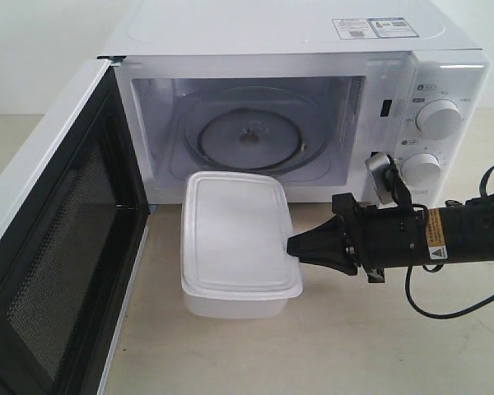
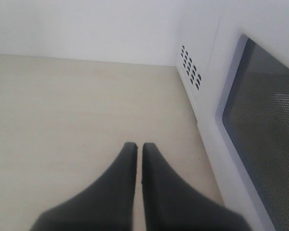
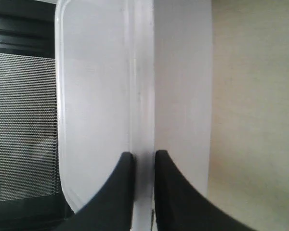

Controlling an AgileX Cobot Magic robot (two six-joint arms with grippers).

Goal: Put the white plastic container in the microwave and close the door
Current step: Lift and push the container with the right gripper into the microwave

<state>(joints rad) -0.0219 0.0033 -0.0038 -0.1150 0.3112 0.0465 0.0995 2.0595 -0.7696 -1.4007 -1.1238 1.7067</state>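
Exterior view high before the microwave [image 1: 445, 74]; 2 close wrist views, door [image 1: 62, 247] in both.

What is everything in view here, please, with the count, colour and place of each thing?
microwave: one, white, at the back of the table, cavity open
door: one, white with a black mesh inner face, swung open on the left
glass turntable: one, clear, inside the cavity
knobs: two, white, on the microwave's right panel
white plastic container: one, translucent white, lidded, in front of the open cavity
table: one, pale beige, under everything
right gripper: one, black, shut on the container's rim at its right edge
left gripper: one, black, shut and empty, above the table beside the door's outer face
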